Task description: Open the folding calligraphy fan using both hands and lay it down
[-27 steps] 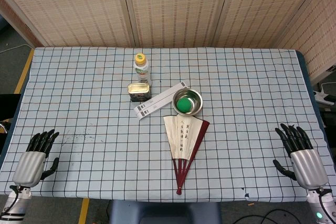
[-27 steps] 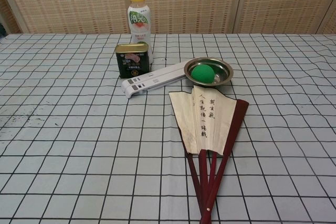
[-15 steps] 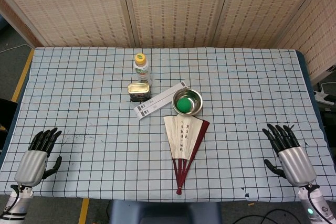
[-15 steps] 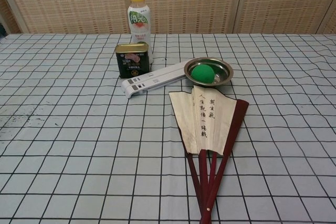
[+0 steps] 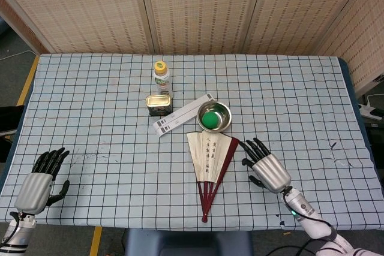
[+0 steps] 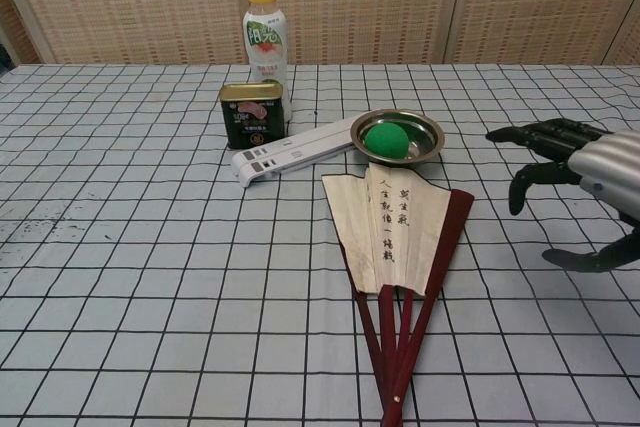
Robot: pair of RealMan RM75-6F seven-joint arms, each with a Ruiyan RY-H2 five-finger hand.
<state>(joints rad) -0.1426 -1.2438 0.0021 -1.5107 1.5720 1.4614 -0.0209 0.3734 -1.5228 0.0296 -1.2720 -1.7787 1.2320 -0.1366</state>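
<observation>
Right hand closes in on part-open fan

Now, biggest first: table [image 5: 90, 88] w/ checked cloth carries everything. Fan [image 5: 210, 160] lies flat near centre, only partly spread, paper leaf toward 12 o'clock, dark red ribs converging at pivot toward 6; lying flat w/ its outer guard exposed at 3 o'clock makes that edge reachable. Right hand [image 5: 267, 166] hovers just beside that guard, at fan's 3 o'clock, fingers spread, holding nothing, prob. lined up to catch the rib. Left hand [image 5: 39, 181] hovers well apart at 9 o'clock by table edge, fingers spread, empty. Bowl [image 5: 214, 116] w/ green ball [image 5: 210, 120] sits just at fan's 12.

Vs 0.5 s ago: right hand has swung in from far right edge to fan's side; left hand and fan unchanged.
</observation>
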